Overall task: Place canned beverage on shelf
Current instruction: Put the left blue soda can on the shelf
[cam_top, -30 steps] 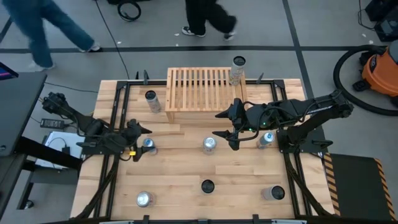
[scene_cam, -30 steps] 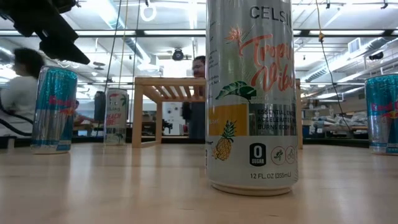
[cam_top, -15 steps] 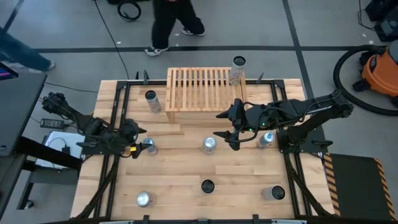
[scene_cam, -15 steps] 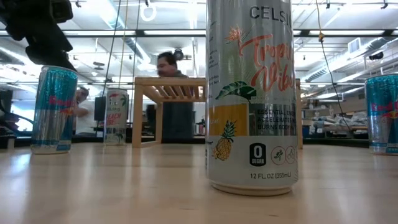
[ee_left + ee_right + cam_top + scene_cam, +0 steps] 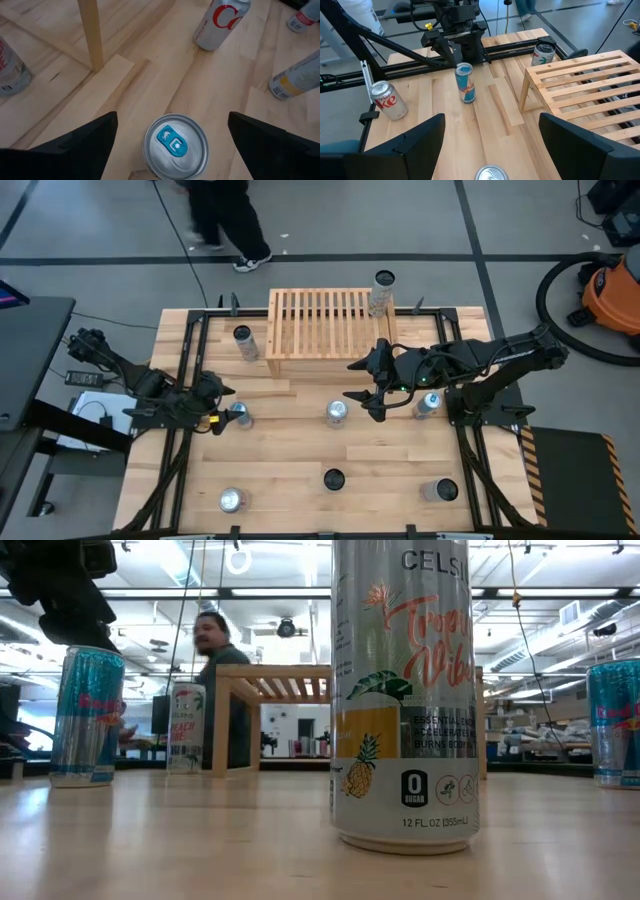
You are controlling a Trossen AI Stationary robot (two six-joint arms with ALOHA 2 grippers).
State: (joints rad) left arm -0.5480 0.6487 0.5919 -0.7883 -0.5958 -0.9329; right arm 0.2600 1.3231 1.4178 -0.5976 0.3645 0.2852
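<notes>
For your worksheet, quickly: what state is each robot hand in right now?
Left hand: open, just above and short of a blue-tabbed can, not gripping it.
Right hand: open, holding nothing, above the table.

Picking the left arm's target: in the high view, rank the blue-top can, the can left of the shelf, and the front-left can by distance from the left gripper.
1. Blue-top can: just below and ahead of the open left gripper, not yet between its fingers.
2. Can left of the shelf: farther back, beside the shelf.
3. Front-left can: near the table's front edge, slightly farther than the second.
</notes>
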